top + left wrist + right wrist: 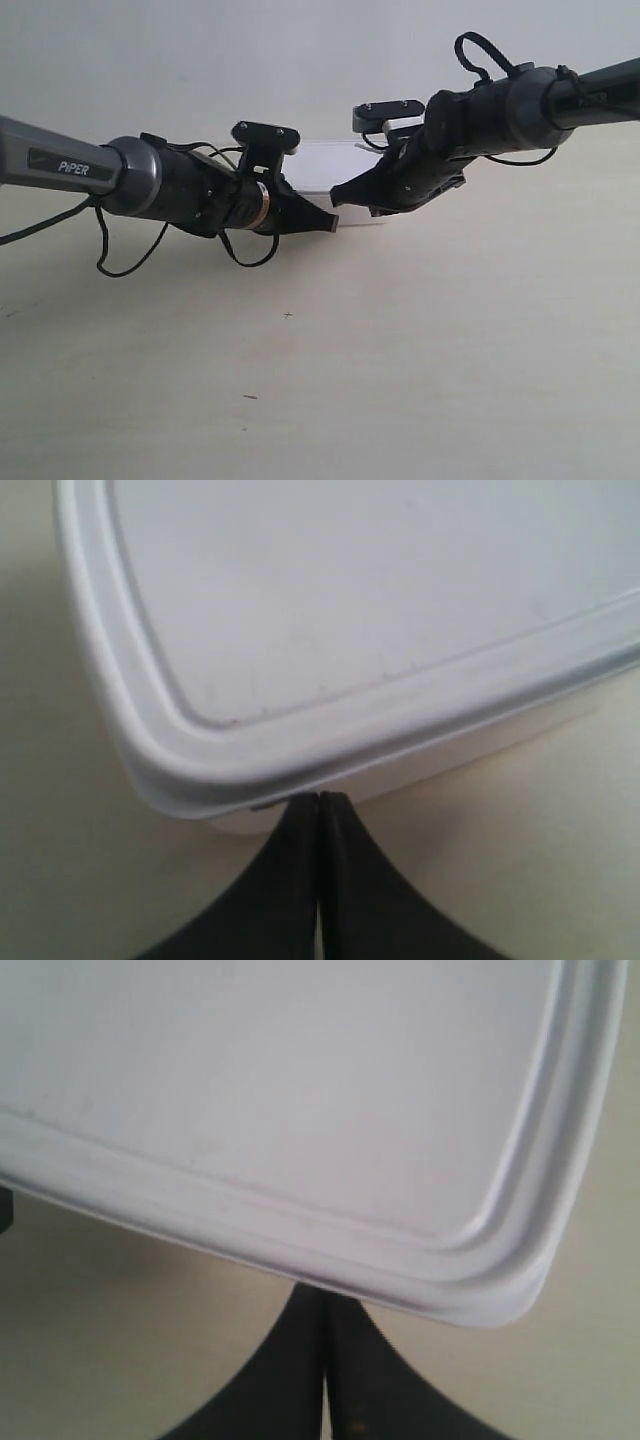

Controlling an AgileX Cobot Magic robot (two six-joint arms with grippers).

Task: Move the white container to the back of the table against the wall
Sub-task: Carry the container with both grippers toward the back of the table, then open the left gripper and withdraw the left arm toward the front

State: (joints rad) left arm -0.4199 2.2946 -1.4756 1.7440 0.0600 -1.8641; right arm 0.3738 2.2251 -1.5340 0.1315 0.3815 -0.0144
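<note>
Bare beige table [320, 400] fills the foreground of the exterior view. Just toward 12 o'clock from centre sits the white container [325, 165], close under the wall [200, 60]; whether it touches cannot be told. The arm at the exterior view's left [170, 185] reaches in from 9 o'clock and the arm at the exterior view's right [480, 120] from 2 o'clock. Their black tips meet at the container's near side.

Left wrist view: the left gripper [319, 805] has its fingers pressed together, empty, with the tips against the container's side below the lid [380, 600].

Right wrist view: the right gripper [325, 1305] is likewise closed and empty, tucked under the lid's rim beside a corner.

The push looks nearly finished; at most a last nudge remains.
</note>
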